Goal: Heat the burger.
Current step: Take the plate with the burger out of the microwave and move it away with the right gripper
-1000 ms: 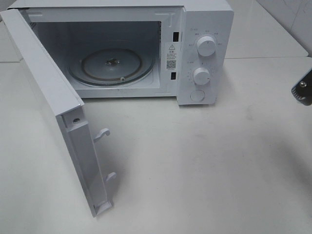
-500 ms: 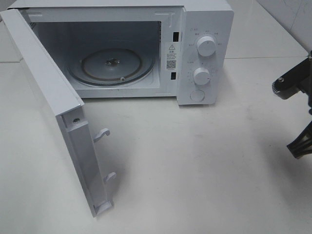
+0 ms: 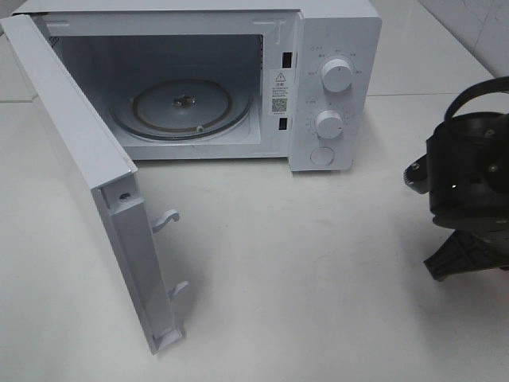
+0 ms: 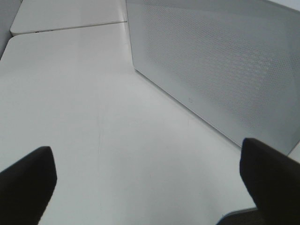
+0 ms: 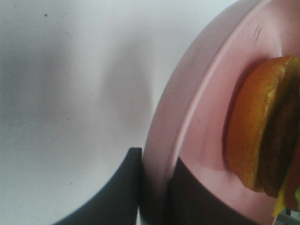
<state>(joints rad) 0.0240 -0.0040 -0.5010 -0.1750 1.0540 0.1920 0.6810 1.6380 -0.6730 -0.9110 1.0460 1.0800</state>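
From the high camera we see a white microwave oven (image 3: 238, 79) standing at the back of a white table (image 3: 318, 278), its door (image 3: 95, 183) swung fully open toward the near left. Inside, the glass turntable (image 3: 183, 107) lies bare. Two round dials (image 3: 336, 77) sit one above the other on the control panel at the oven's right.

At the right edge of that view we see the right arm (image 3: 465, 179), a dark mass over the table, well apart from the oven. Its wrist camera gives us the grip itself: the right gripper (image 5: 152, 187) is clamped on the rim of a pink plate (image 5: 197, 117), one dark finger on each side of the rim. The burger (image 5: 262, 126) sits on that plate, its golden-brown bun and a dark layer in view, with a trace of green at the frame's edge.

In the left wrist view we find the left gripper (image 4: 147, 173) spread wide and holding nothing, its two dark fingertips (image 4: 28, 178) above bare table beside the oven door's perforated panel.
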